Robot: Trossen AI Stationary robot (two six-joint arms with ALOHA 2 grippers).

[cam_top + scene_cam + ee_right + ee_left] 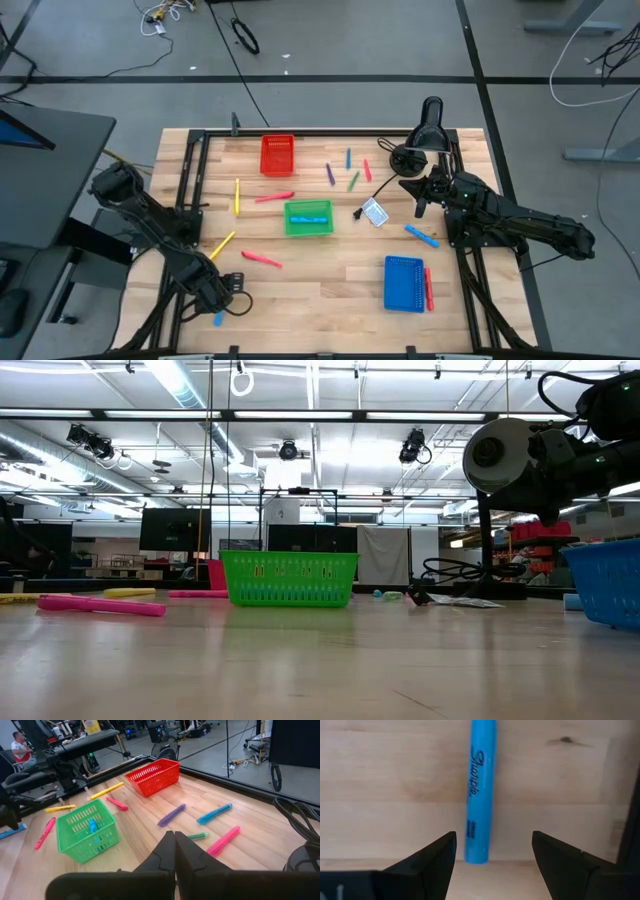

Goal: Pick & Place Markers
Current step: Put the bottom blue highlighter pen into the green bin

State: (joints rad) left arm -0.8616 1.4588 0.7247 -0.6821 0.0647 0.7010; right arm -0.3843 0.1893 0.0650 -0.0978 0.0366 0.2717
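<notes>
A light blue marker [480, 795] lies flat on the wooden table near its front left corner [218, 319]. My left gripper [493, 851] hangs over it, pointing down, open; one finger stands on each side of the marker's near end without touching it. In the high view this gripper [213, 296] is at the table's near left. Other markers lie scattered: yellow [237, 196], pink [261, 259], purple [330, 174], blue [421, 236]. My right gripper [174, 837] is shut and holds nothing, waiting at the right side [420, 208].
A red tray [278, 154] stands at the back. A green tray [308, 217] in the middle holds a blue marker, and a blue tray [404, 283] sits near right with a red marker beside it. A white card [375, 212] lies right of the green tray. Black frame rails border the table.
</notes>
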